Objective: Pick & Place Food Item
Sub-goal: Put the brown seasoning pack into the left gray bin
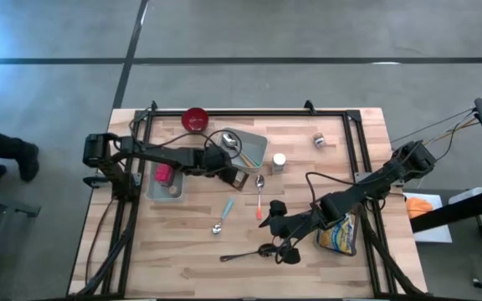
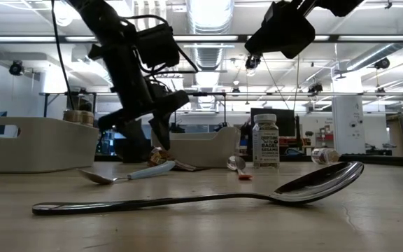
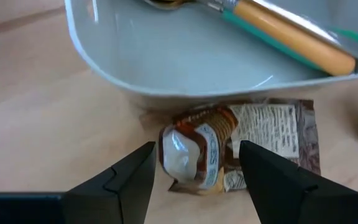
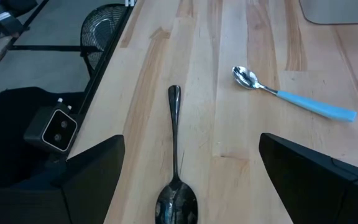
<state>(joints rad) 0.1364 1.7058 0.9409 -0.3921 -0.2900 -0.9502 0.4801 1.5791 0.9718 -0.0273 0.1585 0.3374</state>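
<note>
Large steel spoon [image 2: 194, 197] on wooden table [image 2: 369, 224]

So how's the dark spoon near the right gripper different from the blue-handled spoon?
The dark spoon is one dark metal piece end to end; the blue-handled spoon has a shiny bowl on a light blue handle. The dark spoon looks longer. It lies below the open fingers of the right gripper; the blue-handled one lies off to the side. Both rest flat on the wooden table.
</note>
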